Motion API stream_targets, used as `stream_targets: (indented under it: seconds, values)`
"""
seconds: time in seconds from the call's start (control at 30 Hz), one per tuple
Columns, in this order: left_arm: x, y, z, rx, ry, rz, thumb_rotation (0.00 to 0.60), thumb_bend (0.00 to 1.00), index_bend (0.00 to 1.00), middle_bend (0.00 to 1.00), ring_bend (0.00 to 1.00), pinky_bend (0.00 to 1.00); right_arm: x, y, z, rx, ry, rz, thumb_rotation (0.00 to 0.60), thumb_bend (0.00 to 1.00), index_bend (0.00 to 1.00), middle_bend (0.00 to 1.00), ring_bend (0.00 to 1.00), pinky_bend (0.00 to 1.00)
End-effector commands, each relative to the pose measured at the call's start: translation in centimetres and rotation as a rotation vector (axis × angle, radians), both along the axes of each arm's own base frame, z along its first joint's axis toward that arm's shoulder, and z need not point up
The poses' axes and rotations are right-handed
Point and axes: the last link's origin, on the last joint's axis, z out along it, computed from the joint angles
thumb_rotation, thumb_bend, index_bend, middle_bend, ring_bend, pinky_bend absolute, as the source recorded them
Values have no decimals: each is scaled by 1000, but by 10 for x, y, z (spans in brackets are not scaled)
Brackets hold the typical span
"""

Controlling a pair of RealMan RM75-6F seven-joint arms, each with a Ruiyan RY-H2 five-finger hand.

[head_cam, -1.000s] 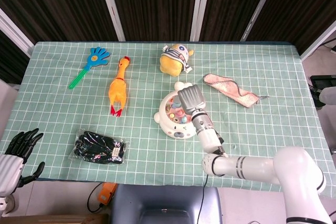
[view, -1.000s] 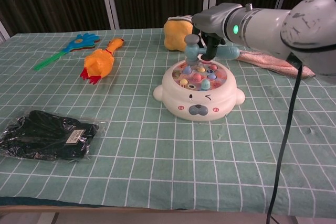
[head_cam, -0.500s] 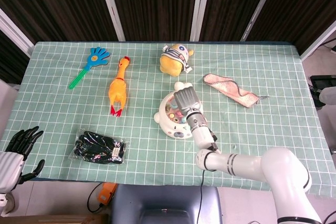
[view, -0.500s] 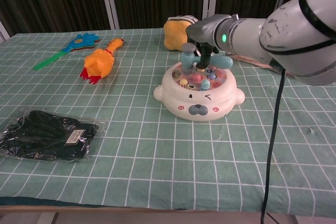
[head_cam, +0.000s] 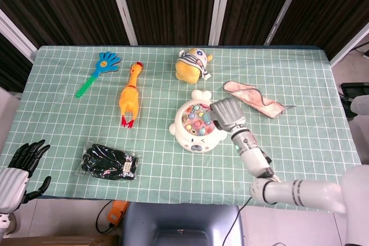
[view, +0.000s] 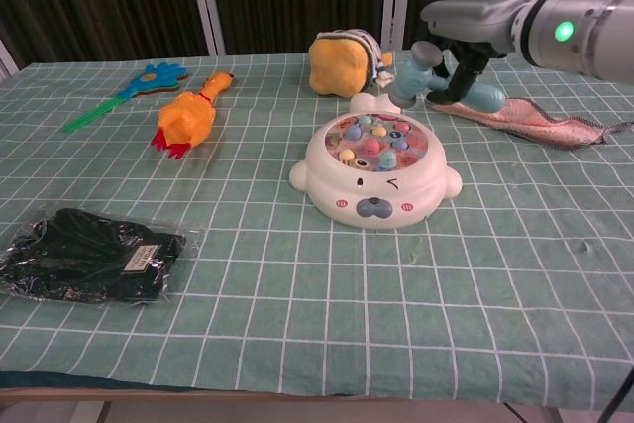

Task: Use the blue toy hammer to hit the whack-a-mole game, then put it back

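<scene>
1. The whack-a-mole game sits near the middle of the desk, its coloured pegs facing up.
2. The right hand is raised above and to the right of the game. Its fingers are clamped on the handle of the blue hammer.
3. The hammer is in the air, clear of the game, with its head tilted toward the game's far right edge.
4. In the head view the right hand covers the hammer and overlaps the game's right side.
5. The left hand hangs off the desk's near left corner, well apart from the game, fingers apart and holding nothing.
6. A pink cloth lies to the right of the game, beyond the right hand.
</scene>
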Motion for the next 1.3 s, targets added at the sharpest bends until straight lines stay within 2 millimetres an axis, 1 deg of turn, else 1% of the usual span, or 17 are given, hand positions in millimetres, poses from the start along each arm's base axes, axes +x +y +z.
stream_targets:
  seconds: [0.03, 0.1, 0.17, 0.2, 0.3, 0.4, 0.5, 0.7, 0.83, 1.13, 1.3]
  values:
    - [0, 0, -1, -1, 4, 1, 600, 401, 0, 0, 0, 0, -57, 37, 20, 43, -50, -21, 600, 524, 1000, 705, 780, 956]
    - [1, 1, -3, -5, 7, 0, 600, 401, 0, 0, 0, 0, -82, 48, 21, 59, -42, -33, 600, 524, 1000, 705, 776, 954]
    - [1, 1, -4, -7, 9, 1, 600, 400, 0, 0, 0, 0, -103, 57, 21, 57, -61, -53, 600, 523, 1000, 705, 773, 951]
    - [2, 2, -5, -9, 11, 1, 600, 400, 0, 0, 0, 0, -117, 63, 21, 49, -75, -68, 600, 523, 1000, 705, 772, 950]
    - [2, 3, -8, -22, 18, 6, 600, 401, 0, 0, 0, 0, -151, 70, 20, 17, -86, -102, 600, 524, 1000, 705, 771, 950]
    - [3, 4, -11, -31, 22, 3, 600, 401, 0, 0, 0, 0, -175, 72, 17, 6, -112, -148, 600, 523, 1000, 705, 771, 950]
    - [4, 5, -13, -35, 27, 0, 600, 401, 0, 0, 0, 0, -192, 73, 15, 7, -107, -170, 600, 523, 1000, 705, 771, 950]
    - [4, 5, -14, -38, 29, 2, 600, 400, 0, 0, 0, 0, -211, 75, 6, 11, -145, -219, 600, 520, 1000, 705, 771, 949]
    - [4, 5, -14, -43, 30, 0, 600, 400, 0, 0, 0, 0, -218, 73, 1, 15, -159, -242, 600, 519, 1000, 705, 770, 948]
    - [4, 4, -14, -43, 29, 0, 600, 401, 0, 0, 0, 0, -219, 64, -5, 6, -166, -252, 600, 515, 1000, 705, 762, 941]
    - [4, 4, -13, -41, 26, 0, 600, 401, 0, 0, 0, 0, -221, 62, -7, 3, -165, -266, 600, 491, 1000, 705, 757, 934]
